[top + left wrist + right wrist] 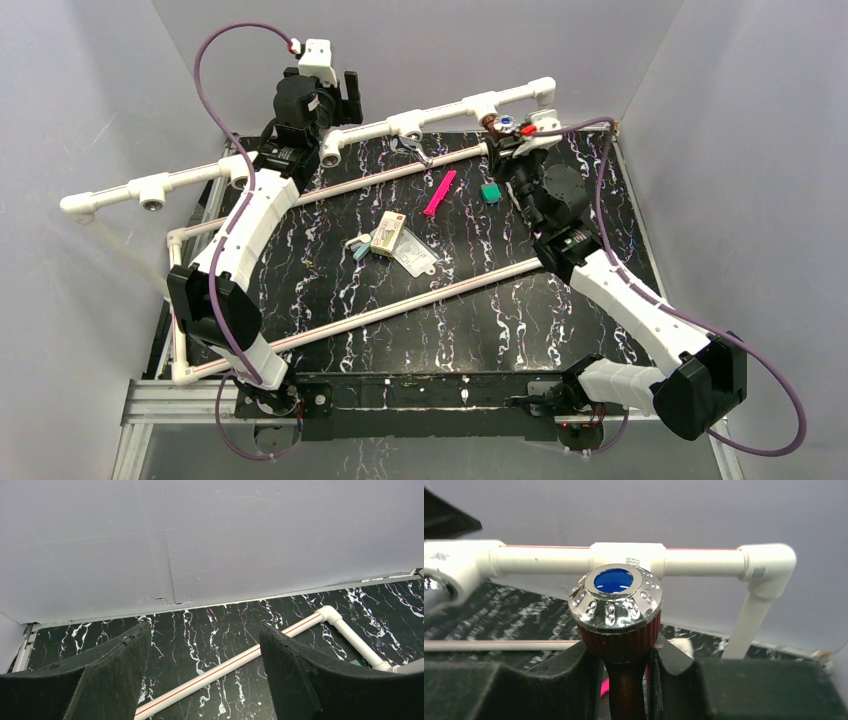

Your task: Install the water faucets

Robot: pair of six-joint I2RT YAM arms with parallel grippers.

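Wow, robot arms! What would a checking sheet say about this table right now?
Surface: black table with white veins.
Job's things: brown faucet held in front of a white pipe socket; silver faucet at another socket, looks fitted.
Clutter: pink strip, green piece, small box, clear bag.
Grippers: left gripper open, empty; right gripper shut on the brown faucet.
Cables: purple cables loop off both arms.
Surroundings: grey walls.

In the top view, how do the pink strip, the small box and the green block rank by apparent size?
1-2. pink strip, small box: near alike, strip longer, box wider.
3. green block: clearly smallest.
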